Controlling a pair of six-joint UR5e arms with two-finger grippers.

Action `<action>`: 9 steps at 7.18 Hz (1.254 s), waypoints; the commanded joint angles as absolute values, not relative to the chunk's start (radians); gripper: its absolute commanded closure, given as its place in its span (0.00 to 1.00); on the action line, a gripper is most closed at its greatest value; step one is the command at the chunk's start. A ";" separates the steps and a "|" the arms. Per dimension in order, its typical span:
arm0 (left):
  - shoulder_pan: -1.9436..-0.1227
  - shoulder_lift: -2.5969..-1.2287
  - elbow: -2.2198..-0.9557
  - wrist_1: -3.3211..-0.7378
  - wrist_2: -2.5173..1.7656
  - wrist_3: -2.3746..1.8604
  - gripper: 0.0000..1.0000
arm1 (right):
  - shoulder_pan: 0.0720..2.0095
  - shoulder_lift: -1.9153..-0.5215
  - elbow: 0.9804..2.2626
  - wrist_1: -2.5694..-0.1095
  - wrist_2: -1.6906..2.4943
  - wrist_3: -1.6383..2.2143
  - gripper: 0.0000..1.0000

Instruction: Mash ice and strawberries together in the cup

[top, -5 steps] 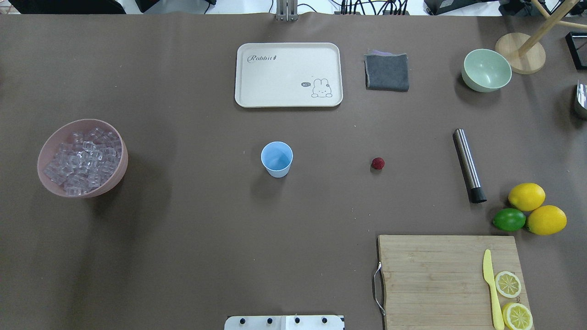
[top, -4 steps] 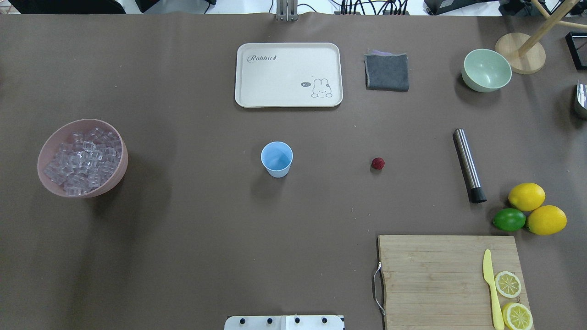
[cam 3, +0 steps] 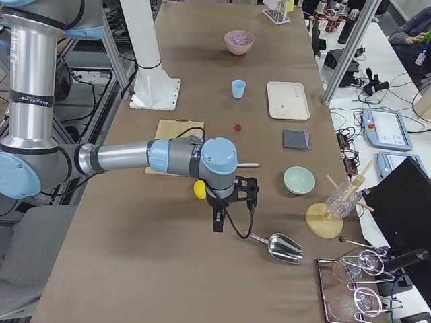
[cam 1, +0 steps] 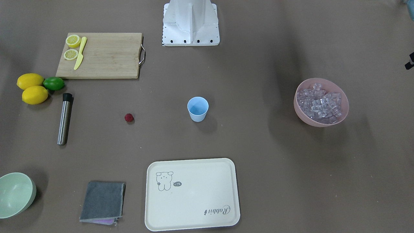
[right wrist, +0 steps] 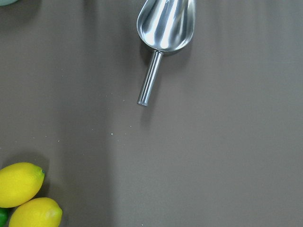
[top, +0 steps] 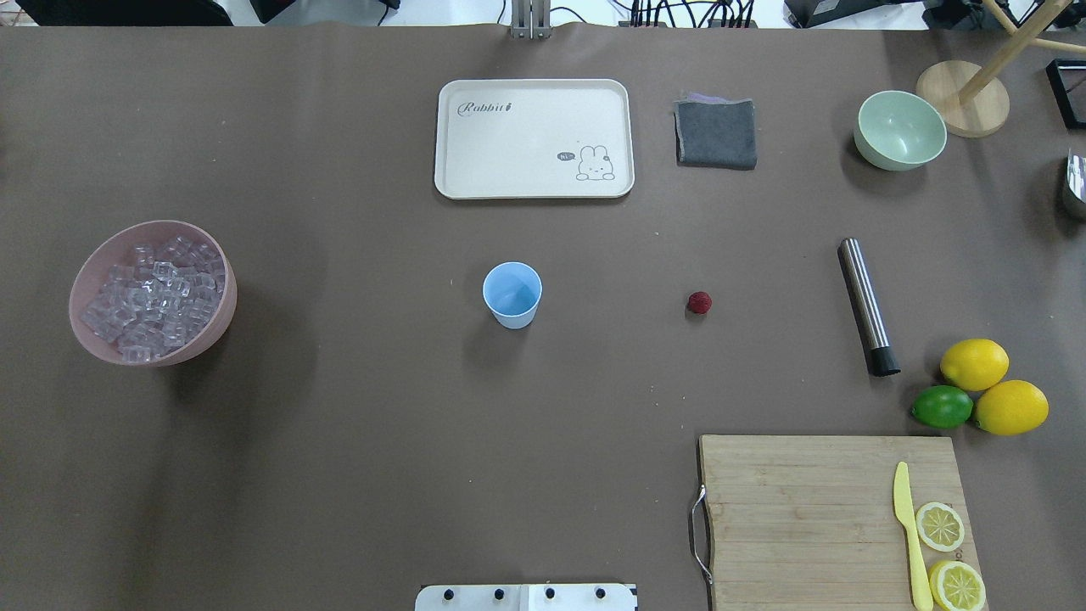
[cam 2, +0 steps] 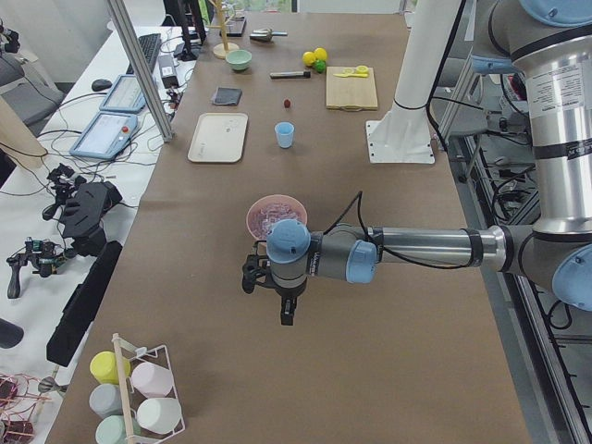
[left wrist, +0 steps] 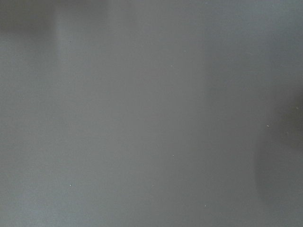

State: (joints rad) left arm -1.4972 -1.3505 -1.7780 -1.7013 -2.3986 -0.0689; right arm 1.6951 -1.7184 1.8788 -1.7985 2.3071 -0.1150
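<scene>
Since the cup (top: 512, 294) mid-table looks empty, you're at the very start, I'd say: loading comes before mashing. Next you'd want the right gripper (cam 3: 217, 225) down on the scoop (right wrist: 165, 23), then over to the ice (top: 155, 297), clear cubes heaped in the pink bowl (top: 222, 316) far on the cup's left. The berry (top: 699, 302), small and dark red, lies on its right. Can't tell whether the right or left gripper (cam 2: 288, 313) is apart or together.

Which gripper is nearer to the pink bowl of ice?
Left. The left gripper hangs over bare table just past the pink bowl, toward the table's left end. The right gripper is at the opposite end, beyond the lemons, close to the metal scoop.
</scene>
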 commanded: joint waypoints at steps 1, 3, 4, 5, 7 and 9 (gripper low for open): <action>-1.497 -1.367 -1.776 -1.701 -2.399 -0.069 0.01 | 1.695 -1.709 1.890 -1.798 2.307 -0.114 0.00; -1.497 -1.364 -1.785 -1.704 -2.402 -0.066 0.01 | 1.697 -1.701 1.891 -1.777 2.301 -0.115 0.00; -1.497 -1.370 -1.789 -1.704 -2.410 -0.067 0.01 | 1.698 -1.710 1.879 -1.734 2.306 -0.109 0.00; -1.497 -1.370 -1.786 -1.706 -2.411 -0.067 0.01 | 1.700 -1.701 1.873 -1.733 2.321 -0.068 0.00; -1.497 -1.370 -1.777 -1.789 -2.405 -0.066 0.01 | 1.701 -1.703 1.878 -1.729 2.318 -0.018 0.00; -1.497 -1.432 -1.654 -1.968 -2.414 -0.074 0.01 | 1.700 -1.713 1.873 -1.663 2.327 -0.015 0.00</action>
